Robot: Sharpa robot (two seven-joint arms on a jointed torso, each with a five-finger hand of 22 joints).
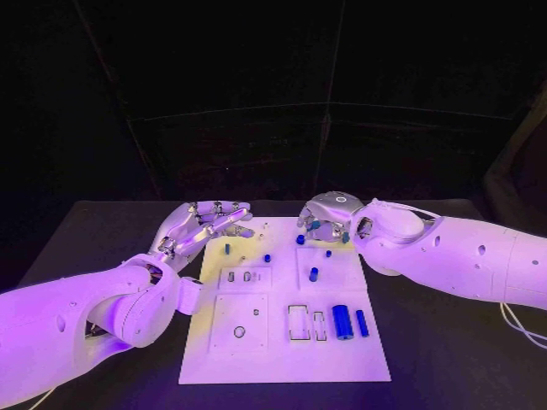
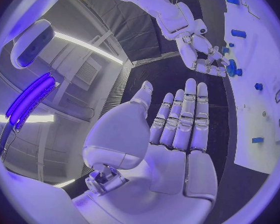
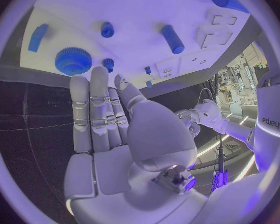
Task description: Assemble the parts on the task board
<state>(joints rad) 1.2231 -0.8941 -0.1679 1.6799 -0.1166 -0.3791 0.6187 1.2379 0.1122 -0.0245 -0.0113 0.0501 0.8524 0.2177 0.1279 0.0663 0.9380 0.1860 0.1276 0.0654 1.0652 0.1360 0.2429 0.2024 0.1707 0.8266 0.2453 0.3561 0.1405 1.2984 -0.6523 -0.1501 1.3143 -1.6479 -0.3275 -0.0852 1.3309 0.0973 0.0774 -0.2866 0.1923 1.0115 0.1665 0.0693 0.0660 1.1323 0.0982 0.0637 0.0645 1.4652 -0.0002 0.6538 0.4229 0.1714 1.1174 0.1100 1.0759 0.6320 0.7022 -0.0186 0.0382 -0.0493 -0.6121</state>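
task board (image 1: 286,359) mid-table, parts (image 1: 343,321) on it, hands at far corners

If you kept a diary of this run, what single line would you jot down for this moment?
left hand: open, empty, at far left corner of white plate task board | right hand: open, empty, over far edge | small blue parts: on board

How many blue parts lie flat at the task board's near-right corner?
2. A thick blue cylinder and a thinner blue pin lie side by side at the near right of the task board, pin on the outer side. Nothing covers that corner.
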